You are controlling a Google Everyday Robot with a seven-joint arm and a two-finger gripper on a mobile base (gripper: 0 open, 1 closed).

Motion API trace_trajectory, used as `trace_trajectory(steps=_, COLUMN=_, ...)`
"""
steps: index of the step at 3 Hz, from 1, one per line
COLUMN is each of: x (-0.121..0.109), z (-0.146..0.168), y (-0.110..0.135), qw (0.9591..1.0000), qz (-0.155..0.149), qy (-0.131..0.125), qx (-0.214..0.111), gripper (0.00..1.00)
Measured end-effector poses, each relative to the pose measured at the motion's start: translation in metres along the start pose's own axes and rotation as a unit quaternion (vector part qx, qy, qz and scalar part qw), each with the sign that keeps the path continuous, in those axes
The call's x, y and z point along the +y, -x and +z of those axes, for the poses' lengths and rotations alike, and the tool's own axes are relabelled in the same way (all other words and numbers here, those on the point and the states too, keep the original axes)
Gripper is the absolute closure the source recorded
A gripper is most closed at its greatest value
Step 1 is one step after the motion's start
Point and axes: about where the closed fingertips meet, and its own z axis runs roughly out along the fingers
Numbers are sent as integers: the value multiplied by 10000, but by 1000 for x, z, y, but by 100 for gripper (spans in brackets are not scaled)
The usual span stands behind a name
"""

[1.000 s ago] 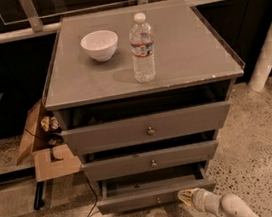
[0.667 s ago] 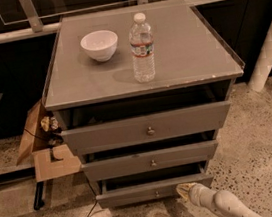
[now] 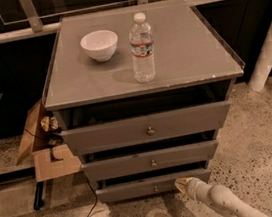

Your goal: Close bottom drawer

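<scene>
grey-painted wooden bottom drawer (image 3: 132,189), lowest and shallowest front on grey three-drawer cabinet (image 3: 140,64), just above speckled floor, small round metal knob (image 3: 156,188) at centre, standing slightly out, dark gap above, cream gripper (image 3: 183,184) at its right end, contact unclear, grip state can't tell

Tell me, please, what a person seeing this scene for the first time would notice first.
First comes the grey cabinet in the middle, with all three drawers pulled partly out. On its top stand a clear water bottle and, to the left of it, a white bowl. Low at the right, the robot's hand is at the right end of the bottom drawer.
</scene>
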Motion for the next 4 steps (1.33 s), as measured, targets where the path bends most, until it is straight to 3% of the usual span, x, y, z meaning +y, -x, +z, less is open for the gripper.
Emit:
trace_trajectory(steps=2, x=-17, z=15, y=9, qw=10000, qz=-83, qy=7, qx=25, gripper=100)
trace_trajectory(steps=3, x=-12, z=13, y=14, qw=9994, qz=-207, qy=279, qx=1, gripper=100)
trace_trajectory(steps=4, x=13, z=-7, y=18, qw=9953, qz=-174, qy=949, qx=16, gripper=100)
